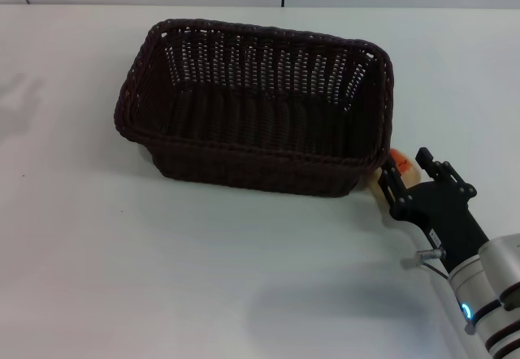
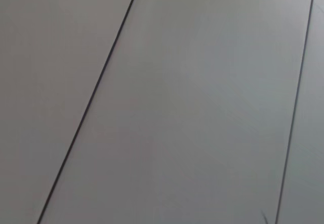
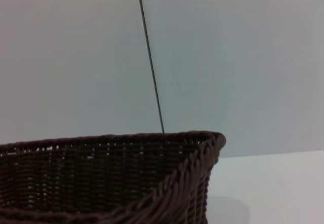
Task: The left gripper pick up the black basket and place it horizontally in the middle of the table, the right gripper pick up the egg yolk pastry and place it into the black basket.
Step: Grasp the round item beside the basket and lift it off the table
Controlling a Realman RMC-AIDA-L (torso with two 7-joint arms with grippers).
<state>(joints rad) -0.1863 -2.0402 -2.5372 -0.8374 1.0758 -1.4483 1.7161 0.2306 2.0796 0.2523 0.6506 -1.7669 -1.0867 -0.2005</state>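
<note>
Near the table's front-right corner, the right gripper (image 1: pixel 409 178), a black two-fingered claw on a silver-white cylindrical wrist, is sitting with its fingers spread, one over and one beside the small round pale-beige egg yolk pastry (image 1: pixel 396 166) with its orange-red spot. The pastry is lying on the plain white table (image 1: pixel 162 278), just beside the basket's near right corner and partly hidden by it. To do this step well, the claw should probably be closing gently and squarely, since the bun looks soft, then lifting clear of the braided rim. Farther back, toward the table's middle, the large rectangular dark woven wicker black basket (image 1: pixel 260 123) is standing empty. Counted: one pastry, one basket, one claw in sight; the left gripper is not showing.
</note>
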